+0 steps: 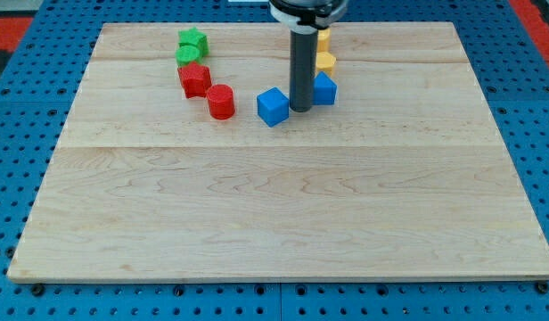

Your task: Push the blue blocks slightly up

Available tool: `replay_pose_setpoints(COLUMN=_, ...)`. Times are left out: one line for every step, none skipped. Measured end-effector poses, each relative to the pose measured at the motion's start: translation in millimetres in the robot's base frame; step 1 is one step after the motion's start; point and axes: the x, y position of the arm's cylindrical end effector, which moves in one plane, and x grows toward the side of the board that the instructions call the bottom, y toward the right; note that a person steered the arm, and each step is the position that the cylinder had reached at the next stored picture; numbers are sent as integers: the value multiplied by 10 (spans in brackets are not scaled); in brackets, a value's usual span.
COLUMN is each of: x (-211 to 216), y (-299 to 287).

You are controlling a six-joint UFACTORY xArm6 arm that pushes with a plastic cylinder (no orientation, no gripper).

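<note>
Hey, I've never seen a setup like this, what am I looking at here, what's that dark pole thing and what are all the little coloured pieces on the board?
There is one picture, from a single camera looking down at an angle on a wooden board lying on a blue perforated base. The dark pole is the end of a robot arm: a plain rod with no jaws, so it holds nothing. It only pushes things with my tip, which rests on the board.

My tip stands between two blue blocks: a blue cube on the view's left and another blue block on the view's right, partly hidden by the rod. Above that are two yellow blocks. Further to the view's left are two red blocks and two green blocks, one star-shaped.

The job is to nudge the blue ones slightly towards the view's top.
</note>
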Motion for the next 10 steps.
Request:
replay_pose_setpoints(x=-16, y=636)
replay_pose_setpoints(x=-253, y=673)
replay_pose_setpoints(x=-401, y=493)
replay_pose_setpoints(x=-379, y=182)
replay_pose_setpoints(x=-281, y=118)
replay_pose_setpoints(x=194, y=394)
replay_pose_setpoints(x=266, y=-145)
replay_pose_setpoints(x=191, y=-327)
replay_pose_setpoints(x=163, y=-525)
replay_pose_setpoints(x=149, y=-596)
